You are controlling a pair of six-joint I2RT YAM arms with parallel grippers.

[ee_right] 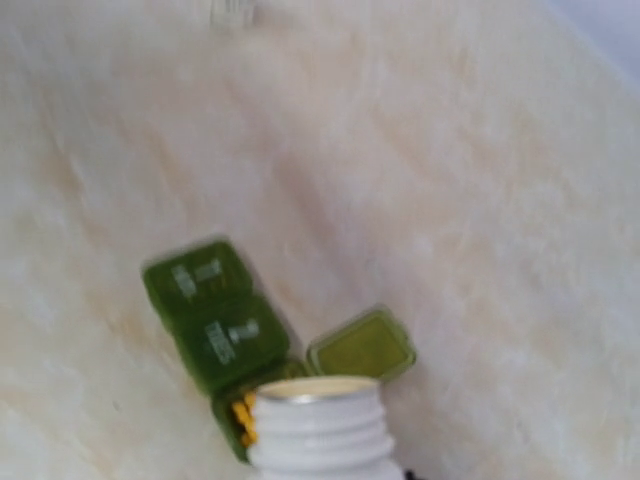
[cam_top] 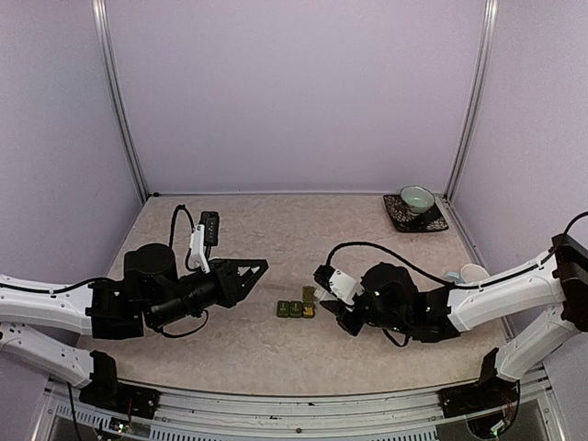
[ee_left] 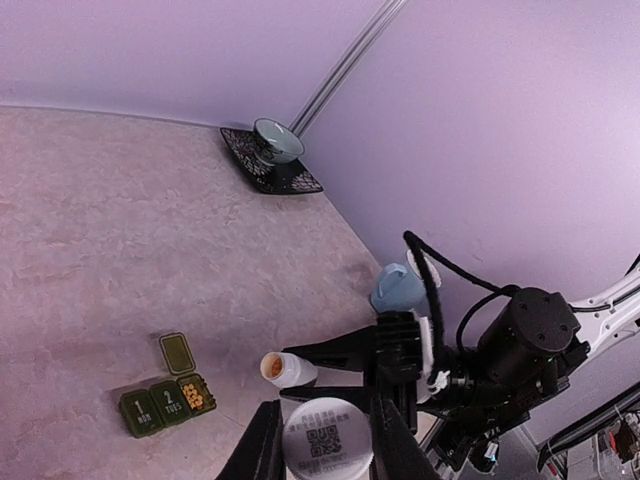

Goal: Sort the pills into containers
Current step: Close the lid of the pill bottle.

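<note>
The containers (cam_top: 296, 309) are a dark green strip of three compartments lying on the table between the arms. Two lids, marked 1 and 2, are down. The end compartment's lid (ee_left: 178, 352) stands up, and orange pills (ee_left: 197, 396) fill that compartment. My right gripper (cam_top: 329, 307) is shut on a white pill bottle (ee_left: 288, 370), tipped on its side with its open mouth (ee_right: 320, 392) just over the open compartment. More pills show inside the mouth. My left gripper (ee_left: 328, 420) hovers left of the containers, shut on the bottle's white cap (ee_left: 327, 445).
A pale blue mug (ee_left: 398, 288) stands behind my right arm near the right wall. A green bowl (cam_top: 416, 198) on a dark saucer (cam_top: 404, 220) sits in the far right corner. Metal frame posts rise at both back corners.
</note>
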